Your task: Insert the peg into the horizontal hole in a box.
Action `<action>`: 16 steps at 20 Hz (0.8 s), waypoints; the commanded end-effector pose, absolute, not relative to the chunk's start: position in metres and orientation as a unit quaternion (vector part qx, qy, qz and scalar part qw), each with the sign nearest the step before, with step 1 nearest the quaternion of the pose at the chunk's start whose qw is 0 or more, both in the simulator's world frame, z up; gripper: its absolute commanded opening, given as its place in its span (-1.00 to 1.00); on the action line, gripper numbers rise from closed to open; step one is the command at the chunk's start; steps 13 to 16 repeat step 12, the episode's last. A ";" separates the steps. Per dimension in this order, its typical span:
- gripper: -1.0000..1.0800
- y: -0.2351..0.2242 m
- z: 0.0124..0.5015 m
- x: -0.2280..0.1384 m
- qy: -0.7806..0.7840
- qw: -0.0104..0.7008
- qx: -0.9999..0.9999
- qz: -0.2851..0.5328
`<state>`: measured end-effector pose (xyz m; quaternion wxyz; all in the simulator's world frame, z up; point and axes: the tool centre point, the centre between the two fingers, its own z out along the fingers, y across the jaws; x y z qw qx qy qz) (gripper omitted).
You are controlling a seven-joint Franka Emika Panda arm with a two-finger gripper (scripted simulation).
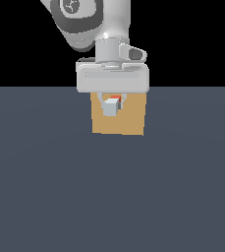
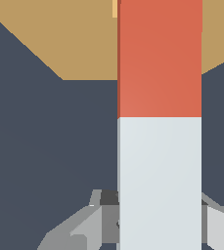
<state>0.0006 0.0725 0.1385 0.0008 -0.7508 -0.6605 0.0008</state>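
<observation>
Fingers (image 2: 100,217) closed on the pale end of the peg (image 2: 160,146) hold it level, orange end at 12 o'clock against the box (image 1: 131,123); insertion is underway, so I judge the next move a straight, aligned push into the hidden hole.

Both renders are evenly and flatly lit, with no glare and no blur. In the exterior view the background above the grey floor (image 1: 112,197) is pure black. The box (image 1: 128,123) casts no clear shadow. Edges look slightly jagged. In the wrist view the peg (image 2: 160,122) shows only faint shading.
</observation>
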 end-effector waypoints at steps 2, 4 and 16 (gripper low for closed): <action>-1.00 0.104 0.140 0.005 -0.661 0.000 -0.750 -0.001; -1.00 0.119 0.140 0.007 -0.661 0.000 -0.750 -0.001; -1.00 0.145 0.140 0.011 -0.661 0.000 -0.750 -0.001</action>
